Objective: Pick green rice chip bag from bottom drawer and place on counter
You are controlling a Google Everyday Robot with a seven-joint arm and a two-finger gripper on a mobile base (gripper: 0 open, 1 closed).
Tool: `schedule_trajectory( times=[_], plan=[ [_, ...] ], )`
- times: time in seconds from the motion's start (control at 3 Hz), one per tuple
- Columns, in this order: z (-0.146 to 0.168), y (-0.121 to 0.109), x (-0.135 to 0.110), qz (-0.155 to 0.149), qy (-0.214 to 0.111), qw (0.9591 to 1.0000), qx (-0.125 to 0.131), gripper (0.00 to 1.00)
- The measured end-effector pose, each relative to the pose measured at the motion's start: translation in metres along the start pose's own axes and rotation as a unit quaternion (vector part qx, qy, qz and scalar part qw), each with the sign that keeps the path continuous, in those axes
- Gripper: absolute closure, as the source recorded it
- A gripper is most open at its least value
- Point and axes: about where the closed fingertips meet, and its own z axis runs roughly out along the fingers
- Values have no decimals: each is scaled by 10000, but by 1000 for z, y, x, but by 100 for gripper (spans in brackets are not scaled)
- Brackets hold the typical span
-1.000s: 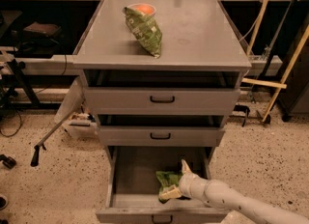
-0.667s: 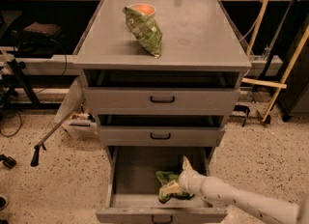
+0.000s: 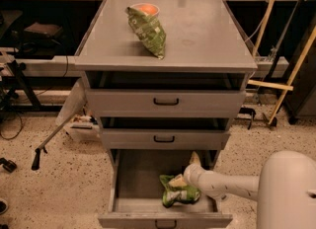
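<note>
The bottom drawer (image 3: 133,178) of the grey cabinet is pulled open. The green rice chip bag (image 3: 177,193) lies crumpled in its right front part, bright green with a cream patch. My gripper (image 3: 183,183) reaches into the drawer from the right on a white arm (image 3: 232,186) and sits right at the bag's upper edge. The counter (image 3: 207,33) is the cabinet's flat grey top.
An olive-green leaf-patterned bag (image 3: 147,28) lies in front of a bowl with something orange in it on the counter's back left. The two upper drawers (image 3: 165,102) are shut. A white cane-like tool (image 3: 49,136) leans on the floor at left; wooden poles (image 3: 291,70) lean at right.
The gripper has moved left and deeper onto the bag; the arm has shifted so its large white body shows at lower right.
</note>
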Motion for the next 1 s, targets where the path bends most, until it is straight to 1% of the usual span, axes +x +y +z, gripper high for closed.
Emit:
schedule_trajectory(
  times=[0.33,0.67,1.0],
  plan=[
    [11,11,3,-95,94,9998,-151,0],
    [51,37,29,-259,477,9966,-616,0],
    [113,54,41,-323,710,9918,-1014,0]
  ],
)
